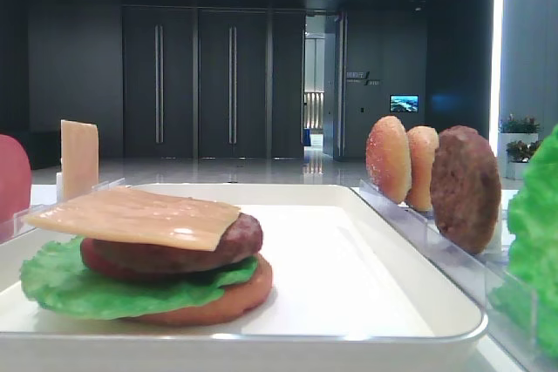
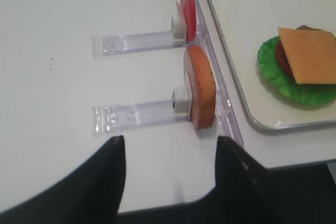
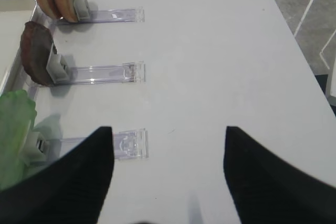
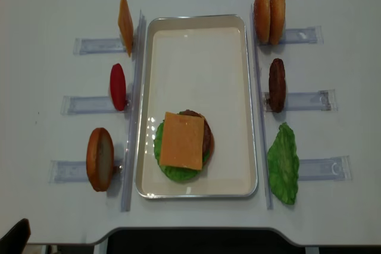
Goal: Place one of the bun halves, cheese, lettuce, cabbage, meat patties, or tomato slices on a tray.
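Note:
The white tray (image 4: 196, 40) holds a stack topped by a cheese slice (image 4: 182, 140), over a meat patty (image 1: 235, 241), lettuce (image 1: 78, 289) and a bun half (image 1: 240, 302). Left of the tray a cheese slice (image 4: 125, 23), a tomato slice (image 4: 118, 86) and a bun half (image 4: 100, 159) stand in racks. On the right stand two bun halves (image 4: 269, 16), a patty (image 4: 277, 84) and lettuce (image 4: 283, 162). My left gripper (image 2: 170, 142) is open over bare table, just short of the bun half (image 2: 202, 93). My right gripper (image 3: 169, 129) is open and empty, right of the lettuce (image 3: 16, 129).
Clear plastic racks (image 4: 95, 46) line both long sides of the tray, with long strips (image 4: 309, 100) reaching outward. The table's front edge (image 4: 196, 230) runs close below the tray. Bare tabletop (image 3: 220, 51) lies to the right of the right-hand racks.

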`<move>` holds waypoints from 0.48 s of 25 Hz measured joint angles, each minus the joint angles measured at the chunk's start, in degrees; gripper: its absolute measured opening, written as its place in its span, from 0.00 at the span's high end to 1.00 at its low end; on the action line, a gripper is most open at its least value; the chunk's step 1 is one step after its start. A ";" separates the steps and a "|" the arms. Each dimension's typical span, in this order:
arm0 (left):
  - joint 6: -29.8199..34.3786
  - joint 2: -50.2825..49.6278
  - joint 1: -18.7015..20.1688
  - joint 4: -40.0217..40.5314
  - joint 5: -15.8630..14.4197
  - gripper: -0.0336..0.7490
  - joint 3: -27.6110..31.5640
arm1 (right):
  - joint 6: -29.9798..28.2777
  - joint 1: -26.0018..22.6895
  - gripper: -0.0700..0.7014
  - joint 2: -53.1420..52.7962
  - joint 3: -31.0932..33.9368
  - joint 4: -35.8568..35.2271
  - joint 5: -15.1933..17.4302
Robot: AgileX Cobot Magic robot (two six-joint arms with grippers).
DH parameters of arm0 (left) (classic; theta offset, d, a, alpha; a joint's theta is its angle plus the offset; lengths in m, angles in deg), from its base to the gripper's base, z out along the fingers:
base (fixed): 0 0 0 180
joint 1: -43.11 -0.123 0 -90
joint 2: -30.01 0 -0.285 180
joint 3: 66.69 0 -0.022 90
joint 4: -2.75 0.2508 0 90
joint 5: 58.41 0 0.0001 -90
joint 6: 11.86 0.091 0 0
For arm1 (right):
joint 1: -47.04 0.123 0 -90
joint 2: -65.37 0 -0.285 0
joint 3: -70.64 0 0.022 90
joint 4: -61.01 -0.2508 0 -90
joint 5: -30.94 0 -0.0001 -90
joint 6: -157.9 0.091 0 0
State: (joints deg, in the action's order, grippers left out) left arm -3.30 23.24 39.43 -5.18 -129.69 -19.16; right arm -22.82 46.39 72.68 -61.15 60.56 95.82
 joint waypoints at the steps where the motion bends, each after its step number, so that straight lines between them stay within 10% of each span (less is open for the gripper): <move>1: 0.00 0.00 0.00 0.00 1.18 0.43 0.30 | 0.00 0.00 0.35 0.00 0.00 0.00 0.00; 12: 0.00 0.00 0.00 0.00 7.26 0.43 2.56 | 0.00 0.00 0.35 0.00 0.00 0.00 0.00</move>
State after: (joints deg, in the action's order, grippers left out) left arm -3.30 23.24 39.43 -5.18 -122.43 -16.60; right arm -22.82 46.39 72.68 -61.15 60.56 95.82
